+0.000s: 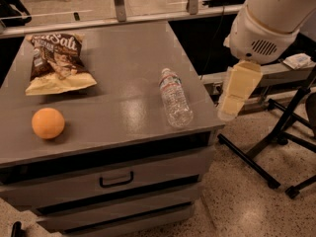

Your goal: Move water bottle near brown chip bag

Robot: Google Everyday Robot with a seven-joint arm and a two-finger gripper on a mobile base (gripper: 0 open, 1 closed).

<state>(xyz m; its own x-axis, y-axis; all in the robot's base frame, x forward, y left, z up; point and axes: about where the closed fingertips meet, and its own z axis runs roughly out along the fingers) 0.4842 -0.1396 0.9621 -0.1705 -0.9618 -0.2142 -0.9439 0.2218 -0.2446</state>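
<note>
Just off cabinet (123, 73) edge, pincer (229, 107)

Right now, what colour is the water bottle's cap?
White, seen in the camera view. The gripper hangs beside the cabinet, apart from the water bottle.

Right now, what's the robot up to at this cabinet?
The gripper hangs just off the cabinet top's right edge, touching nothing. The water bottle lies on its side near that edge, not yet picked up. The brown chip bag sits at the far left corner, with an orange in front of it.
</note>
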